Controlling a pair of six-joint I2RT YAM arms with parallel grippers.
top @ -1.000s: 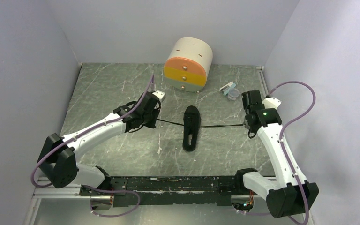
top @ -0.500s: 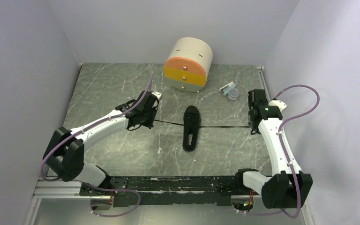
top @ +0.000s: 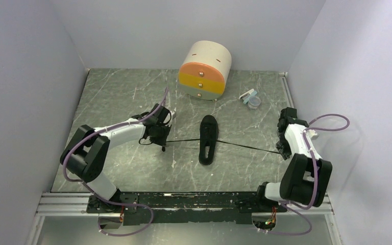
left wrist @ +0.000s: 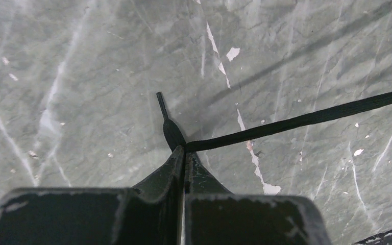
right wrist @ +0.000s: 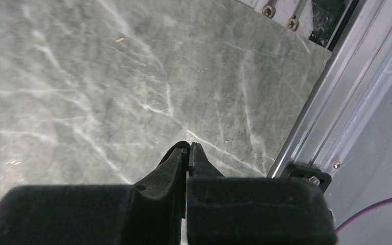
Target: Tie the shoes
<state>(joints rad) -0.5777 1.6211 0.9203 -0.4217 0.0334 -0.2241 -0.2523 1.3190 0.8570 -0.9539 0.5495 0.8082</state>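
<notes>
The black shoe (top: 208,139) lies in the middle of the table, its length running near to far. One thin black lace (top: 184,140) runs left from it to my left gripper (top: 162,145), which is shut on the lace. In the left wrist view the lace (left wrist: 296,120) leaves the pinched jaws (left wrist: 185,149) to the right, and its tip (left wrist: 162,102) pokes out beyond them. The other lace (top: 245,146) runs taut to my right gripper (top: 280,152), shut on it near the table's right edge. In the right wrist view the jaws (right wrist: 189,145) are pressed together and the lace is barely visible.
A round drawer box (top: 205,71) with orange, yellow and grey fronts stands at the back. A small clear container (top: 251,98) sits at the back right. A metal rail (right wrist: 332,102) borders the table just right of the right gripper. Walls close in on both sides.
Both arms have drawn back toward the near edge. The left gripper came nearer and the right gripper moved right and nearer, so both laces now slant from the shoe.
</notes>
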